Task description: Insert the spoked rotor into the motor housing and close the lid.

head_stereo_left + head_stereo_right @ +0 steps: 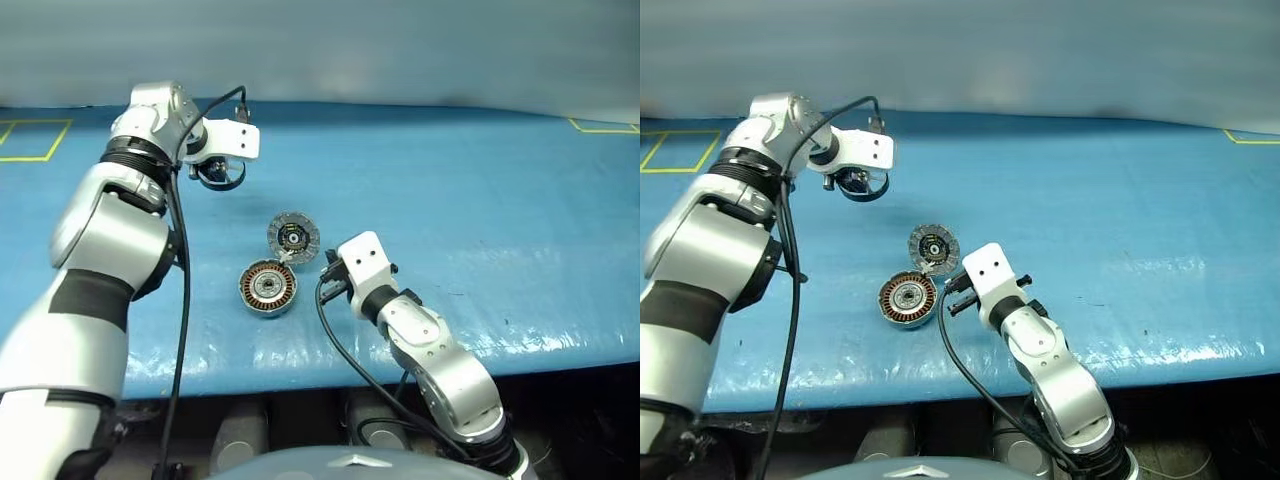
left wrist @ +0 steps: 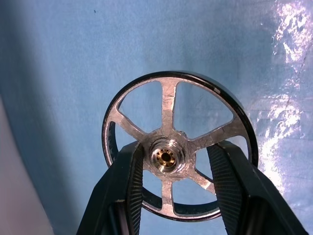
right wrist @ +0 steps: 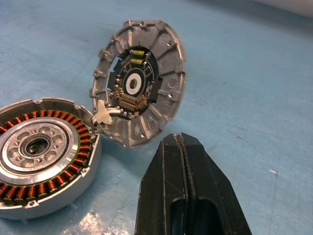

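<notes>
The spoked rotor (image 2: 168, 98), a dark ring with silver spokes and a brass hub, hangs above the far left of the blue table, where my left gripper (image 2: 173, 152) is shut on its hub; the same rotor (image 1: 222, 180) shows small under that hand. The motor housing (image 1: 268, 288), a silver cup with copper windings, lies open at mid-table. The lid (image 3: 142, 105) leans tilted on the housing's far rim, its segmented face and black centre showing. My right gripper (image 3: 183, 166) is shut and empty, just right of the housing (image 3: 44, 152).
The blue table cover (image 1: 480, 220) stretches wide to the right and behind the parts. Its front edge (image 1: 400, 365) runs close below the housing. Yellow tape marks (image 1: 30, 140) sit at the far corners. A black cable (image 1: 340, 345) loops beside my right arm.
</notes>
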